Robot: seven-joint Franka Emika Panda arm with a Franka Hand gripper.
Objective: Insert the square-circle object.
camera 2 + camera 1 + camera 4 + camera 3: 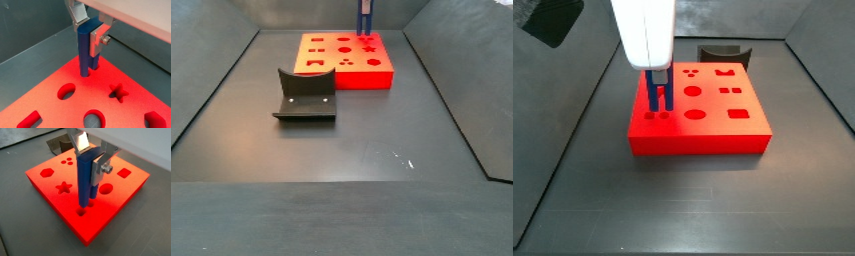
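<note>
My gripper (91, 159) is shut on the square-circle object (85, 178), a slim blue peg of two parallel bars, and holds it upright by its upper end. The peg's lower end is at the top face of the red block (47, 183), over a pair of small holes (81, 212) near one corner. I cannot tell if it has entered. The gripper (90, 30), peg (87, 52) and block (133, 107) also show in a wrist view. Both side views show the gripper (656, 75) (366, 6) holding the peg (657, 95) (366, 18) over the block (714, 135) (338, 78).
The block's top has star (63, 187), hexagon (47, 172), round (105, 189) and square (123, 172) holes. The dark fixture (305, 97) stands on the grey floor a short way from the block; it also shows in a side view (724, 52). Sloped grey walls ring the floor.
</note>
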